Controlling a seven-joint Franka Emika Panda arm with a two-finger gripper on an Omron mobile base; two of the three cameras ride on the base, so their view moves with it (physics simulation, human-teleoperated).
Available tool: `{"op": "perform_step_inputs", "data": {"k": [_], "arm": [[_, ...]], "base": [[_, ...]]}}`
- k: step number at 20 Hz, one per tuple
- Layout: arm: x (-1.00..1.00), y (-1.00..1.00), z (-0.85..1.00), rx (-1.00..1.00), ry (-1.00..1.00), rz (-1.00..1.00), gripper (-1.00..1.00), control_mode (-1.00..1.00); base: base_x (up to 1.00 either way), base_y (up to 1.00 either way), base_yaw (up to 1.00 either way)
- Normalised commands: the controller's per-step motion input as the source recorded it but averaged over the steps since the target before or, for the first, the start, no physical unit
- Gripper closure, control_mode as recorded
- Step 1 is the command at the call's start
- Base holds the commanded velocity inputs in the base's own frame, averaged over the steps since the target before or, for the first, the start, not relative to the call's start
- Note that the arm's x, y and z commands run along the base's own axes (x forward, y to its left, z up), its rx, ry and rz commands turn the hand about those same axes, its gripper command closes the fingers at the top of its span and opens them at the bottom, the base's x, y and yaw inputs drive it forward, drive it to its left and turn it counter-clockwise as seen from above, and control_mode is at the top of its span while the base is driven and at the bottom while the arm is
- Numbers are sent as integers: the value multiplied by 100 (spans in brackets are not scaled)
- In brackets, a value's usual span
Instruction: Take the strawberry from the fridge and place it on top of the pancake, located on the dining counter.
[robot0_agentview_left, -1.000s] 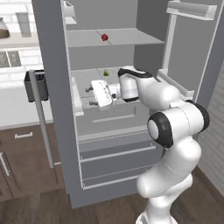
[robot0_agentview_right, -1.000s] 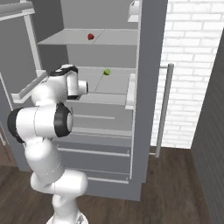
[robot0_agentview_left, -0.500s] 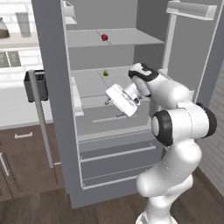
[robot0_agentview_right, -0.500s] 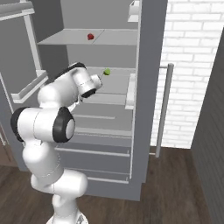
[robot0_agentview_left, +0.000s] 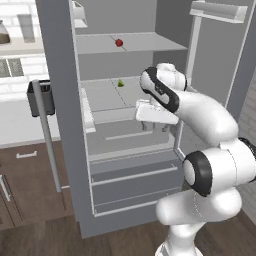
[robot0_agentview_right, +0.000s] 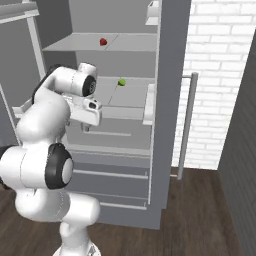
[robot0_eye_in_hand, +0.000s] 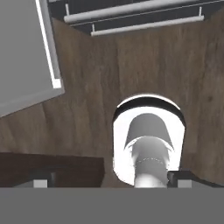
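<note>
Fridge (robot0_agentview_left: 60, 125) tall, grey, doors swung wide. Gripper (robot0_agentview_left: 154, 123) below its middle shelf level, in front of the compartment, pointing down, jaws spread, empty. Strawberry (robot0_agentview_left: 119, 43) tiny, red, roundish, on the fridge's upper shelf; small green wedge (robot0_agentview_left: 120, 83) one shelf lower.

The robot arm (robot0_agentview_left: 205, 125) is made of fat, round, shiny white tubes, like big smooth sausages joined end to end. Where the tubes meet there are dark, nearly black rings, and one big black ring sits on a round white ball low down on the arm. Its hand (robot0_agentview_left: 155, 120) is a flat white block with two short grey fingers (robot0_agentview_left: 144, 125) under it, and the tips of the fingers are small and dark.
</note>
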Motion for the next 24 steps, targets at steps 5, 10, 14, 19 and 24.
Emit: {"op": "perform_step_inputs", "data": {"k": [5,10,14,19,24], "arm": [[-100,-15,13,-22,-60,36,-100,-100],[-50,1,2,-3,-17,15,-100,-100],[0,0,-2,6,0,-4,-100,-100],[-17,-2,-12,3,-5,-14,-100,-100],[-56,0,0,0,-18,-10,-100,-100]], "base": [[0,0,0],[0,0,0],[0,0,0],[0,0,0],[0,0,0]]}}
